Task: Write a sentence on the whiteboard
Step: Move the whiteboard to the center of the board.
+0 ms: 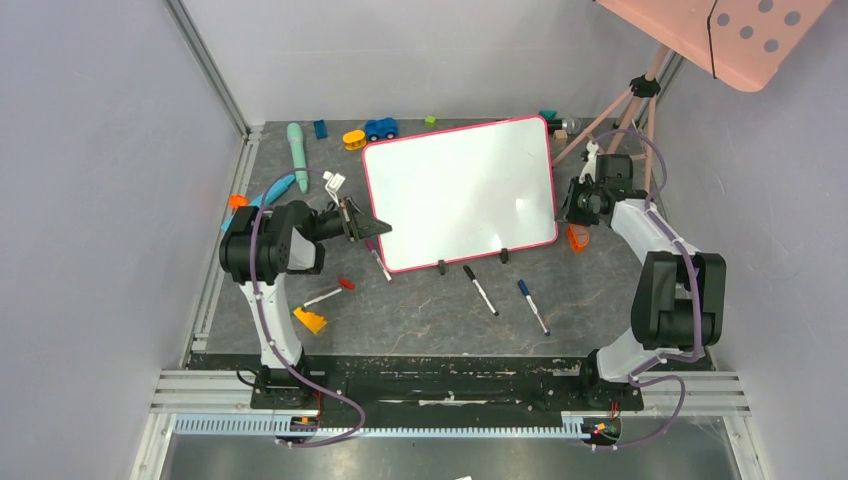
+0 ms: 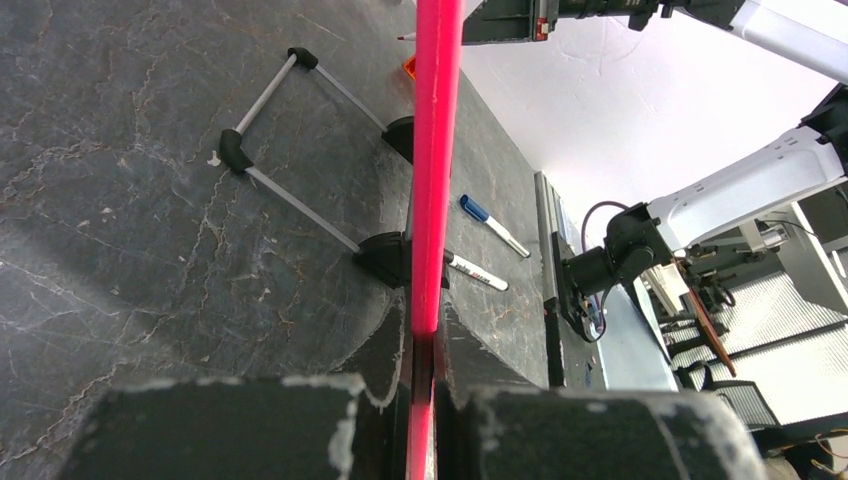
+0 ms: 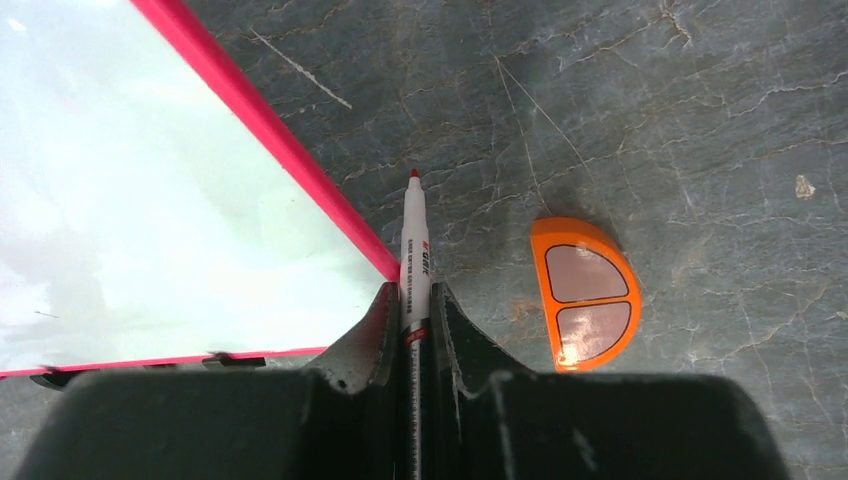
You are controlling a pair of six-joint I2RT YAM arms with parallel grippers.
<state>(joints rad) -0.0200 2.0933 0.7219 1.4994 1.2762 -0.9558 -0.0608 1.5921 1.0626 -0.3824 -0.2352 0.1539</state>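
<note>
The whiteboard (image 1: pixel 460 190) stands tilted on two black feet at the table's middle, its white face blank; no sentence shows on it. My left gripper (image 1: pixel 372 228) is shut on the board's left red frame edge (image 2: pixel 436 150), seen edge-on in the left wrist view. My right gripper (image 1: pixel 576 208) is shut on a red-tipped white marker (image 3: pixel 414 250), uncapped, tip pointing away. It is just off the board's lower right corner (image 3: pixel 385 262), above the table and apart from the white face (image 3: pixel 150 200).
An orange half-round piece (image 3: pixel 586 292) lies right of the marker tip. A black marker (image 1: pixel 480 290) and a blue marker (image 1: pixel 533 306) lie in front of the board. Toys (image 1: pixel 380 129) lie behind and left. A pink perforated panel on a tripod (image 1: pixel 735 35) stands at back right.
</note>
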